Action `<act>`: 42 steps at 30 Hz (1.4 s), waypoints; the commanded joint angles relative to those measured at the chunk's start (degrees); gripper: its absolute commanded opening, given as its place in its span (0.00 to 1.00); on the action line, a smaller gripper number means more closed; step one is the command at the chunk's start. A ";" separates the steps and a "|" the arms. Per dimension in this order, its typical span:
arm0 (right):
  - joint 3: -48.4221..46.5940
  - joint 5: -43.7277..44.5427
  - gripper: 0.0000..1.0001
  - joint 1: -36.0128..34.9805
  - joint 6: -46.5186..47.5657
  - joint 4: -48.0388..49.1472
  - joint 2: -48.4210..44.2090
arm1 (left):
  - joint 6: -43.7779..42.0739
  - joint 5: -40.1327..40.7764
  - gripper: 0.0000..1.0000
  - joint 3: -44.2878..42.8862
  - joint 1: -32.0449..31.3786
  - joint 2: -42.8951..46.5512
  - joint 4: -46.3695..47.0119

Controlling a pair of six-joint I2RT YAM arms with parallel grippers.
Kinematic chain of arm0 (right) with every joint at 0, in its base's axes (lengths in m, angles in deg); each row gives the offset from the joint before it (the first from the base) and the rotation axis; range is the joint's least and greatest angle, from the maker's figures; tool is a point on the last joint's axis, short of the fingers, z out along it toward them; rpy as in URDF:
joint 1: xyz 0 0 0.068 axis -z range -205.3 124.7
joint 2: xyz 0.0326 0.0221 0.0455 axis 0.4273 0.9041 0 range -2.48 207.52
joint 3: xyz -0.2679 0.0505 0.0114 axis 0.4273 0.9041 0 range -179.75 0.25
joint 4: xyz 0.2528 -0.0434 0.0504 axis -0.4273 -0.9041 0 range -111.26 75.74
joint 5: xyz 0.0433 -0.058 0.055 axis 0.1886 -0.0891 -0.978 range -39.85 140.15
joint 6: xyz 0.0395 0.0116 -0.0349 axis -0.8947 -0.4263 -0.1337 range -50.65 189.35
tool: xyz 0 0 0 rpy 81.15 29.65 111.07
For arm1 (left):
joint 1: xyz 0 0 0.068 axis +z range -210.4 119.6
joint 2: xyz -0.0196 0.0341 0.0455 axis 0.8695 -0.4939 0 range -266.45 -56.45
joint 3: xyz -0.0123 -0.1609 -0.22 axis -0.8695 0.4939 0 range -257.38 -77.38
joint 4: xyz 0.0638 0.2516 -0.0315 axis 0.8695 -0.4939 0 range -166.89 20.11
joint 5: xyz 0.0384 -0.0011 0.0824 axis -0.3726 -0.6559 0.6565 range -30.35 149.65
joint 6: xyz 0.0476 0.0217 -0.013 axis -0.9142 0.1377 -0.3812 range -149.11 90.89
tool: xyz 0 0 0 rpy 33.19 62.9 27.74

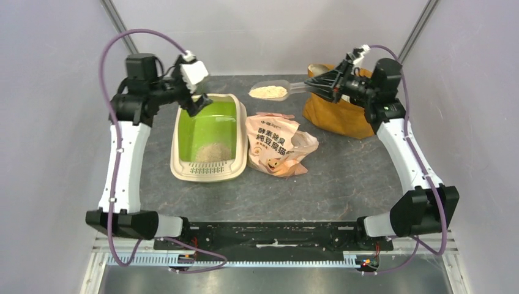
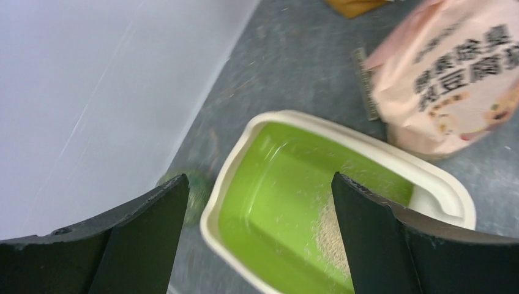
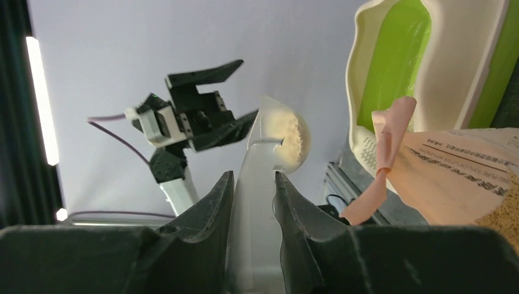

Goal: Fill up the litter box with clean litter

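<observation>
A small heap of clean litter (image 1: 212,152) is seen in the litter box (image 1: 176,160) on the worktop (image 1: 343,177); most of the green floor is left bare. A loaded scoop (image 1: 269,92) is clamped in the right gripper (image 1: 313,84), short of the box. The left gripper (image 1: 197,105) is spread wide above its far end.

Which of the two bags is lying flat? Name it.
The peach printed bag beside the litter box; the mustard fabric bag stands upright.
</observation>
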 commanded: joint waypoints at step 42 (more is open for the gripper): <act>-49.44 56.09 0.00 -47.11 72.64 -43.64 28.25 | 27.62 7.62 0.95 23.94 14.05 13.25 31.94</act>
